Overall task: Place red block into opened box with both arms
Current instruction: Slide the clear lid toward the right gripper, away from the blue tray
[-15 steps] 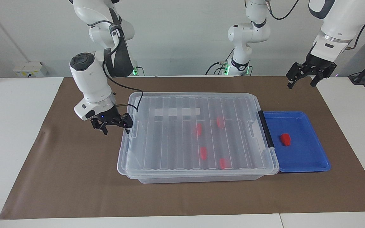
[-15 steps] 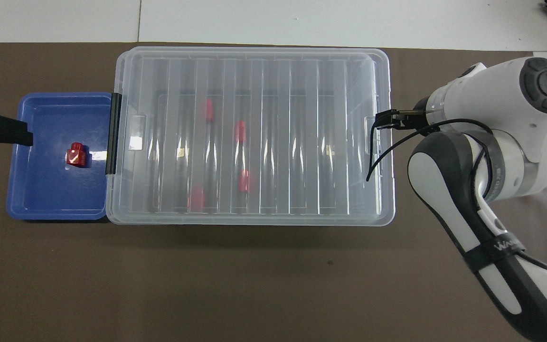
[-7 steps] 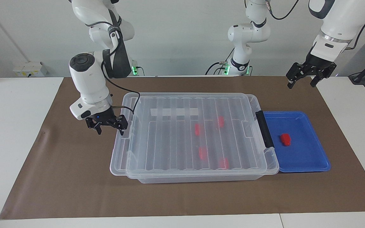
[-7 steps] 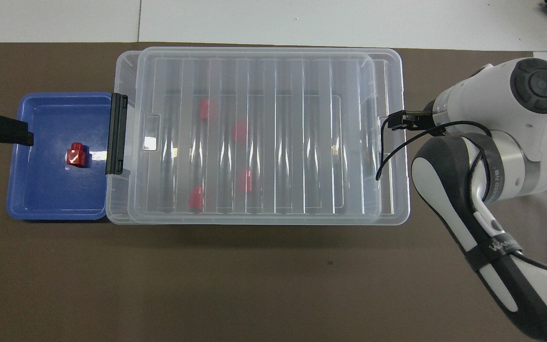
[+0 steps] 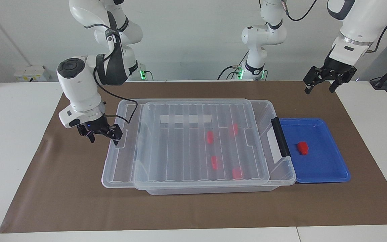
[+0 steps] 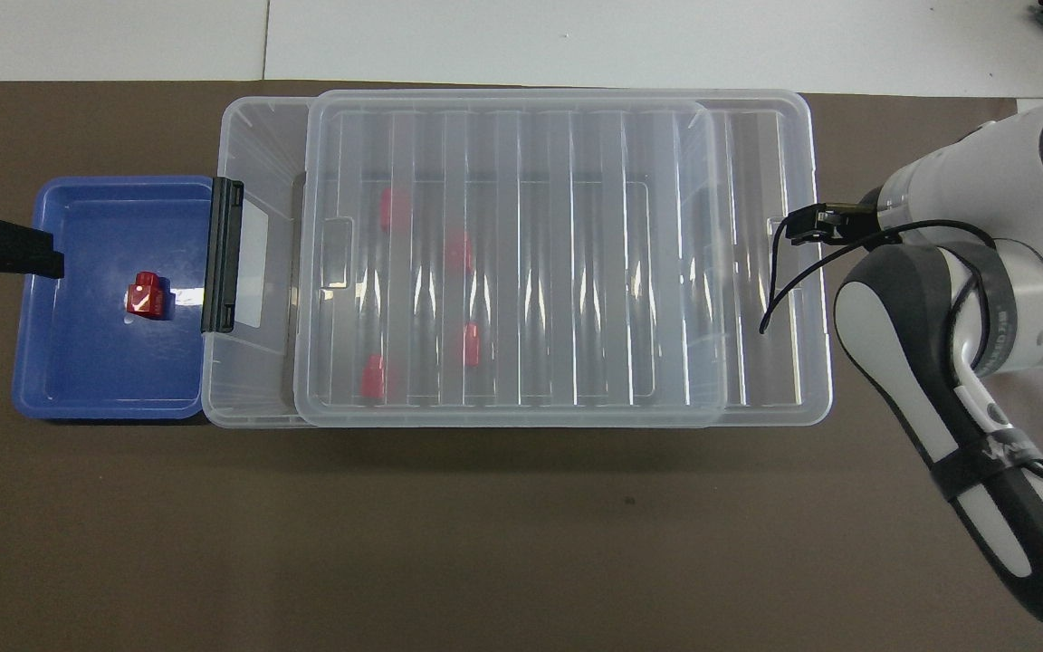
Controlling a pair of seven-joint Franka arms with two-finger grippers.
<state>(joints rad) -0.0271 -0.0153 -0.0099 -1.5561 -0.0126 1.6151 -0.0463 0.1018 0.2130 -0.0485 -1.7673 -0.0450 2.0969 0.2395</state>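
Right gripper [image 5: 103, 137] is held low at the end of the lid [image 5: 180, 151] that faces the right arm's end of the table [image 5: 12, 134]; its fingers are spread apart, one fingertip [image 5: 116, 142] is set down at the lid's end rim, and the rim is not pinched. Left gripper [image 5: 319, 88] is held up with its fingers spread and nothing between them, over the brown mat [image 5: 62, 188] near the mat's corner at the left arm's end, where that arm waits. The box [image 5: 287, 174] is laid lengthwise in the middle of the mat. Its ribbed clear lid rests on it shifted toward the right arm's end, so that the lid overhangs that end and a strip of the box is uncovered beside the black clip handle [image 5: 280, 136]. The red block [image 5: 302, 148] is found in the blue tray [image 5: 328, 171], apart from its walls; the tray is set against the box's clip end, toward the mat's edge at the left arm's end. Four more red blocks [image 5: 214, 162] are seen through the lid on the box's floor. A white strip [image 5: 185, 118] is seen through the lid, and whether anything is written on it cannot be told. Pale lettering [image 6: 997, 448] is carried on a dark band on the right arm, but it cannot be read.
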